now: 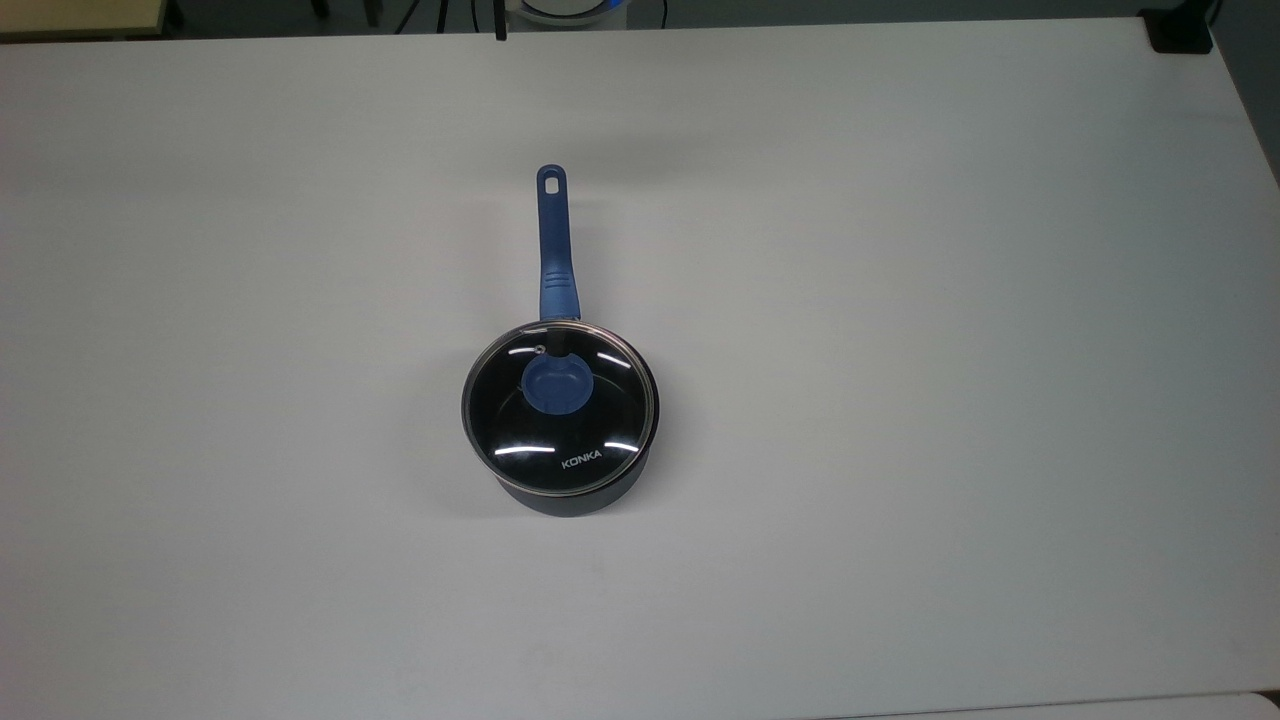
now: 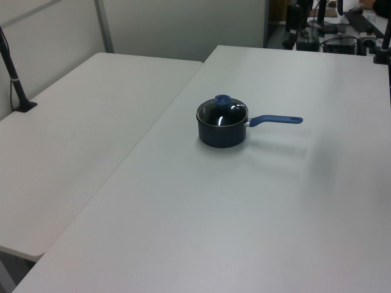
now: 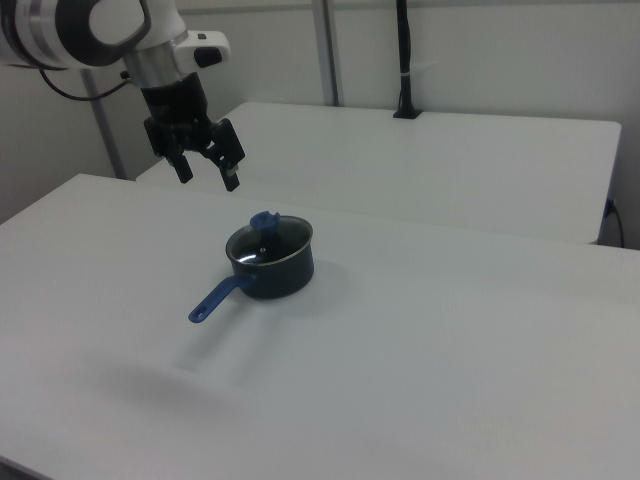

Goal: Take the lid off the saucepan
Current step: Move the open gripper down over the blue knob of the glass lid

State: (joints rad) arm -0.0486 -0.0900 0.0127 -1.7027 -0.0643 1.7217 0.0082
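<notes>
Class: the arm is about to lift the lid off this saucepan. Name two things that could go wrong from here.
1. The gripper hangs open, high and off to the right view's left of the blue knob; a misaligned descent might strike the glass lid.
2. The saucepan stands loose on the table, so a sideways nudge could slide it.

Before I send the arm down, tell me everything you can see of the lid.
The lid is a round disc of clear glass with a thin metal rim, a blue knob at its middle and white KONKA lettering near the edge opposite the handle. A small vent hole sits beside the knob. It lies flat and closed on the dark saucepan, its rim resting on the pan's rim all round. Nothing else touches it; the gripper hangs open above and to the right view's left of it.
</notes>
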